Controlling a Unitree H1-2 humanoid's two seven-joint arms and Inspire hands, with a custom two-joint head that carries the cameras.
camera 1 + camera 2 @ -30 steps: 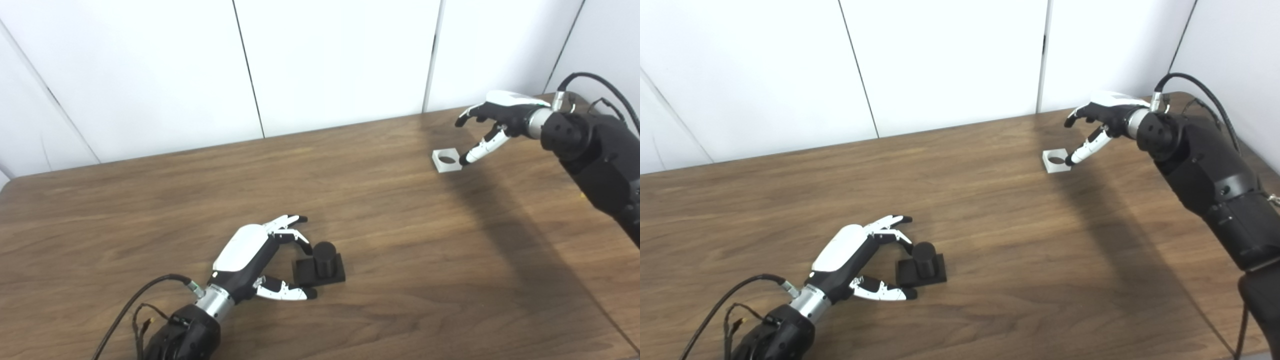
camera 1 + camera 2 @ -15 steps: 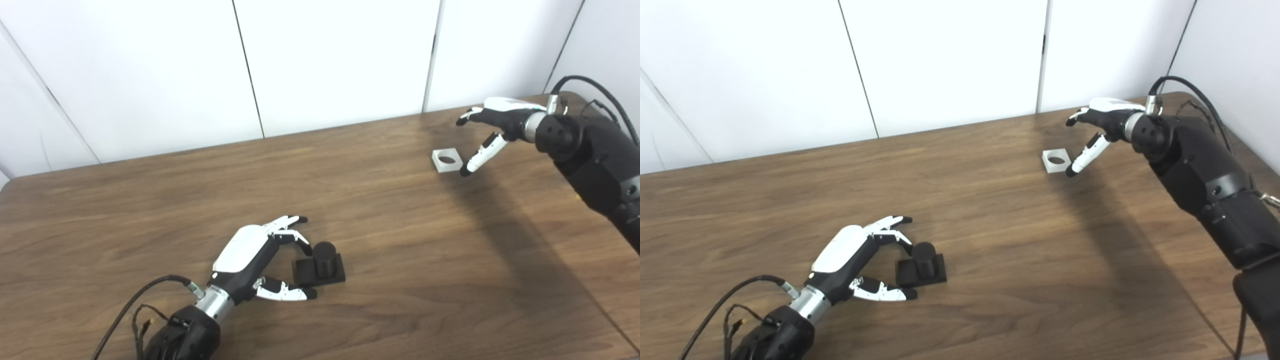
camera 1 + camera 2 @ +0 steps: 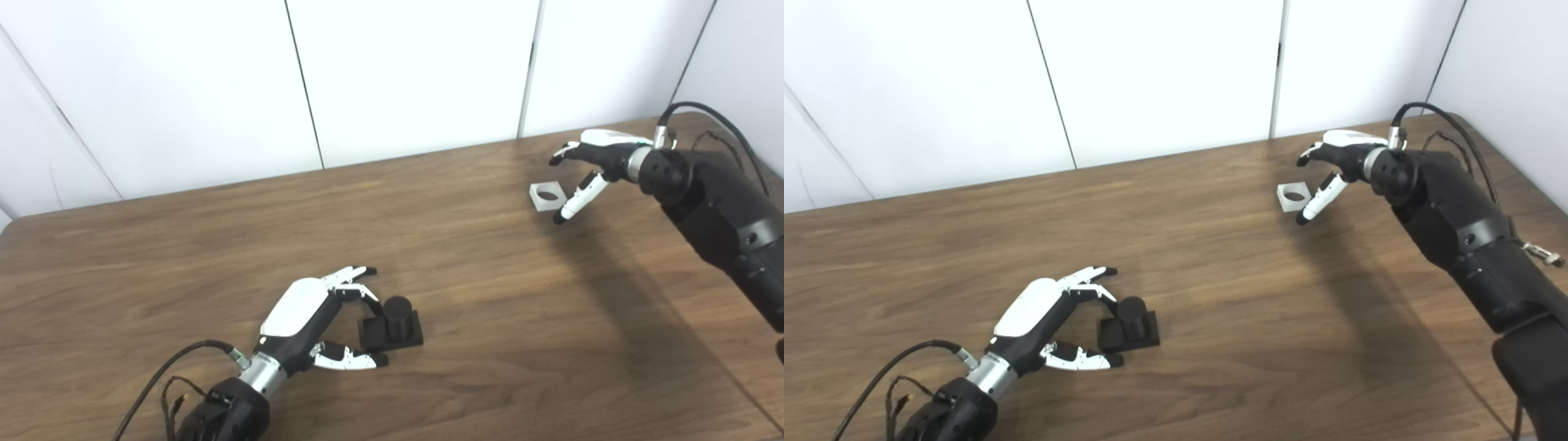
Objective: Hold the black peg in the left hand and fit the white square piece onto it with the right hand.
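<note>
The black peg (image 3: 398, 315), a short cylinder on a square black base, stands on the wooden table (image 3: 184, 245) near the front. My left hand (image 3: 312, 312) lies part shut just left of it, fingers and thumb spread around the base's left side, steadying it. The white square piece (image 3: 547, 196) with a round hole lies flat at the far right. My right hand (image 3: 591, 168) hovers open beside it on the right, fingers arched above its far side and thumb pointing down past its near right corner.
White wall panels (image 3: 398, 73) stand behind the table's far edge. The table's right edge (image 3: 1507, 165) runs close behind my right arm. Black cables trail from both wrists.
My right hand has dropped lower and shifted left, its thumb now past the white piece's near right corner. The left hand and both pieces stay where they were.
</note>
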